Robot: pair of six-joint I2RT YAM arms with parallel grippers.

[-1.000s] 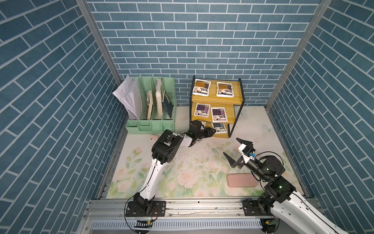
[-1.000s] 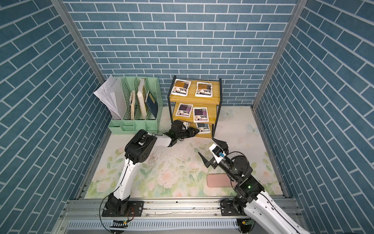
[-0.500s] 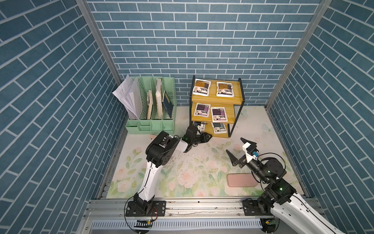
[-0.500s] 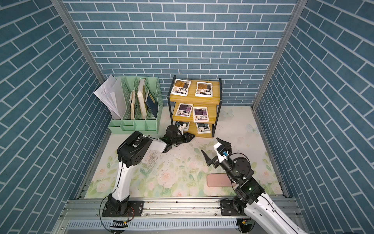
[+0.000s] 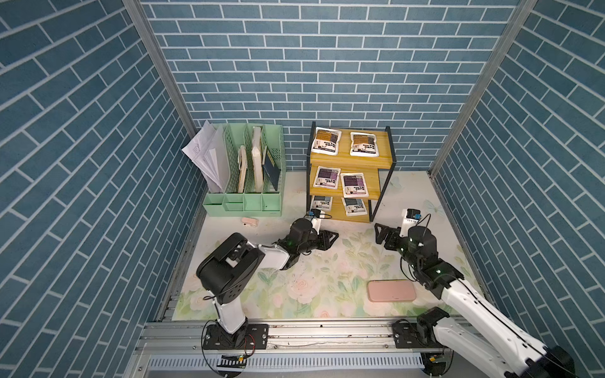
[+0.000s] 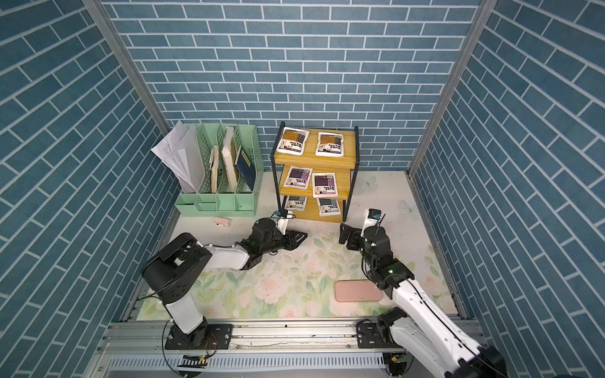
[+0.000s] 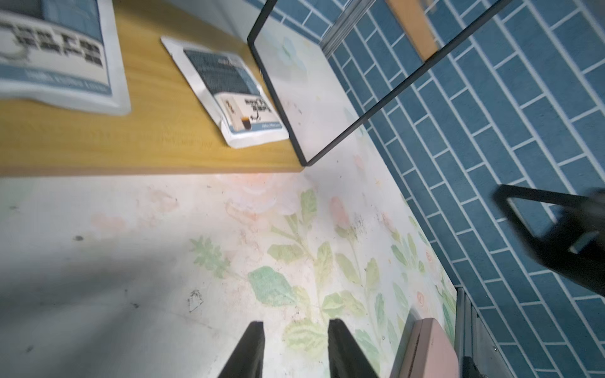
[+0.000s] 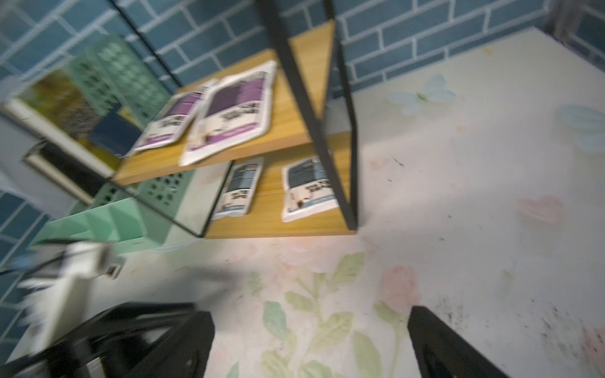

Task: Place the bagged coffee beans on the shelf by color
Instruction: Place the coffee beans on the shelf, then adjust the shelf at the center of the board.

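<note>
The shelf [image 5: 347, 160] [image 6: 314, 161] stands at the back wall. Two orange-brown bagged coffee beans [image 5: 325, 140] lie on its top board, two purple ones [image 5: 353, 185] [image 8: 235, 108] on the middle board, two grey-blue ones [image 5: 354, 206] [image 7: 235, 95] [image 8: 309, 186] on the bottom board. My left gripper [image 5: 331, 238] [image 7: 295, 324] hovers low over the mat just in front of the bottom board, its jaws partly apart with only mat between them. My right gripper [image 5: 386, 235] [image 8: 309, 314] is to its right, near the shelf's front right leg, wide open and empty.
A mint-green file organizer [image 5: 244, 193] with papers and books stands left of the shelf. A small pink object [image 5: 249, 222] lies in front of it. A pink flat case [image 5: 391, 290] [image 7: 429, 353] lies on the mat beside my right arm. Brick walls close in three sides.
My left gripper has drawn back from the shelf's bottom board toward the front and risen a little. My right gripper has shifted slightly toward the shelf.
</note>
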